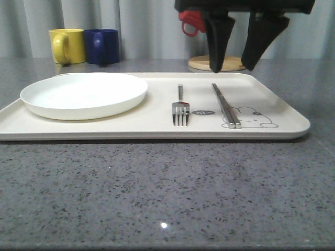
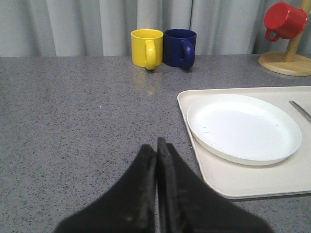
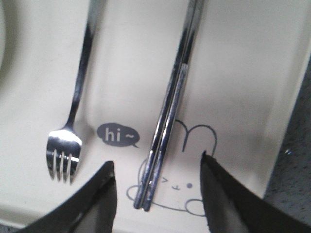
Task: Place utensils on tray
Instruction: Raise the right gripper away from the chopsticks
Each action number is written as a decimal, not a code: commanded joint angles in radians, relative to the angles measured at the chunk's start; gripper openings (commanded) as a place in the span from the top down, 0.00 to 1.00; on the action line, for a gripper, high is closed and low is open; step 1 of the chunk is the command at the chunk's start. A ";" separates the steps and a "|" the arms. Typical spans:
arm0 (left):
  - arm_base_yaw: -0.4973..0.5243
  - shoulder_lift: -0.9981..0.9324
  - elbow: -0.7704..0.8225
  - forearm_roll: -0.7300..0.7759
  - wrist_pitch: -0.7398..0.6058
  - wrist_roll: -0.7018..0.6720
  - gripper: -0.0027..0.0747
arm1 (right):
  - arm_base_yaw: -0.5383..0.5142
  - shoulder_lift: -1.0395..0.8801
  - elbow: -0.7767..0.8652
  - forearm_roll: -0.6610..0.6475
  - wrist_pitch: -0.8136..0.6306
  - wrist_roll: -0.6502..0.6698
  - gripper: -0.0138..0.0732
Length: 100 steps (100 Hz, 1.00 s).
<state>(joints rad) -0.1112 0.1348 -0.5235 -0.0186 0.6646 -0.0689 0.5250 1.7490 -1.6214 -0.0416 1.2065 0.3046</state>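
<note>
Silver metal four-tined fork (image 1: 180,109) and flat steel chopsticks (image 1: 225,104) lie parallel, centre-right on cream rectangular tray (image 1: 157,128) | right hand (image 1: 233,67) empty, spread above chopsticks, likely pre-grasp | left hand (image 2: 156,148) closed, parked over grey table (image 2: 73,111)

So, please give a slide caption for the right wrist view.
Open right gripper above silver metal chopsticks and four-tined fork on cream tray.

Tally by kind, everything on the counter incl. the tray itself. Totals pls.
Mugs: 3, yellow mug, blue mug, red mug hung on the wooden stand
Stand: 1
Tray: 1
Plate: 1
Fork: 1
Chopsticks: 1 pair
Total: 8
</note>
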 commanded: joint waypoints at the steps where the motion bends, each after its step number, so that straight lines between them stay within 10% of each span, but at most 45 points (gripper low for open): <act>1: -0.005 0.016 -0.026 -0.009 -0.078 -0.001 0.99 | -0.027 -0.057 -0.068 -0.019 0.055 -0.148 0.38; 65: -0.005 0.016 -0.026 -0.009 -0.078 -0.001 0.99 | -0.628 -0.035 -0.082 -0.027 0.106 -0.257 0.38; 100: -0.005 0.016 -0.026 -0.009 -0.078 -0.001 0.99 | -0.766 0.079 -0.080 0.042 0.022 -0.333 0.38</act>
<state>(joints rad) -0.1112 0.1348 -0.5235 -0.0186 0.6646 -0.0689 -0.2219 1.8440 -1.6720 -0.0252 1.2330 0.0067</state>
